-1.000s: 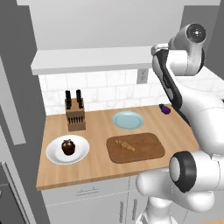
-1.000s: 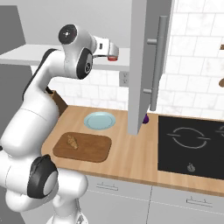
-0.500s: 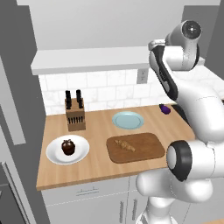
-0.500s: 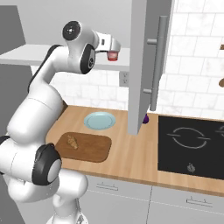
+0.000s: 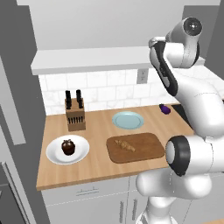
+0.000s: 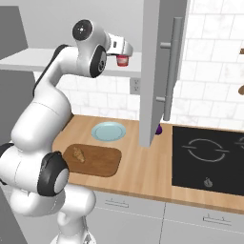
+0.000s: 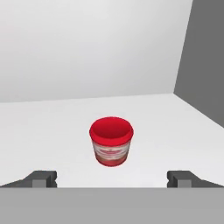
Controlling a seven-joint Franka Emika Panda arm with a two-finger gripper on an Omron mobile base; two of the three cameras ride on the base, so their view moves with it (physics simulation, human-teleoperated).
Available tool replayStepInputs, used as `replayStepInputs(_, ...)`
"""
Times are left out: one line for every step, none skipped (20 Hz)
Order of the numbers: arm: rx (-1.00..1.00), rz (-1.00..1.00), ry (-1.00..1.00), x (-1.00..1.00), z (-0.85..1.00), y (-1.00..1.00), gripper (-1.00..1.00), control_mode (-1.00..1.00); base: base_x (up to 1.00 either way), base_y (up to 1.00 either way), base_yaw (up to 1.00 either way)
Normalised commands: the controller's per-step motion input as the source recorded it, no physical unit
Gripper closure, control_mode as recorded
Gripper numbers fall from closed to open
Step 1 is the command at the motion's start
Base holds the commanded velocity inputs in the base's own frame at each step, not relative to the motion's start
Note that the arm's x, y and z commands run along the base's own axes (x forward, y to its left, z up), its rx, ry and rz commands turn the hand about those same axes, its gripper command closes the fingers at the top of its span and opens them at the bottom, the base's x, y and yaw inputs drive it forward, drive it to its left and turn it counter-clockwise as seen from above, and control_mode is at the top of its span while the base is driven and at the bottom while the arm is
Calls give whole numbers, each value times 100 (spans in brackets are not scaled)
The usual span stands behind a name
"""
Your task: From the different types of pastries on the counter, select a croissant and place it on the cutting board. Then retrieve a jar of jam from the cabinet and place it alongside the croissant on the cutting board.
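So it's a rendered kitchen with white tile on the back wall and a long light-wood countertop over pale grey drawer fronts. On that counter sits a dark brown wooden cutting board with rounded corners, and the small golden-tan croissant is already lying on its left part. Just behind the board there's a round light-blue plate. Off to the left is a round white plate with a dark chocolate-brown cupcake on it, and behind that a wooden knife block with black handles. A small dark purple item lies near the right end of the counter by the wall. In the right base view you can also see a black cooktop to the right.

The white arm is reaching way up to the thick white slab shelf of the cabinet. In the hand view the small squat red-lidded jar of jam stands upright on the white shelf surface, straight ahead and centred between the two dark fingertips. The gripper has its jaws spread fully apart, with nothing between them, and the jar sits a little beyond the tips, not touching either one. From the right base view the jar shows just past the end of the hand.
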Motion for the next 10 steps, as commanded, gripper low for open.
replayStepInputs(3,0,0,5,-4,-7,-100,-100,0,0,0)
replayStepInputs(3,0,0,4,-6,-7,-100,-100,0,0,0)
replayStepInputs(3,0,0,4,-9,-6,-100,-100,0,0,0)
replayStepInputs(2,0,0,5,-9,-6,-100,-100,0,0,0)
replayStepInputs(3,0,0,4,-16,-4,-100,-100,0,0,0)
replayStepInputs(1,0,0,4,-21,-2,-100,-100,0,0,0)
replayStepInputs(1,0,0,4,-29,-1,-100,-100,0,0,0)
replayStepInputs(1,0,0,6,-28,-1,-100,-100,0,0,0)
replayStepInputs(1,0,0,14,-13,-2,-100,-100,0,0,0)
replayStepInputs(0,0,0,19,0,-2,-100,-100,0,0,0)
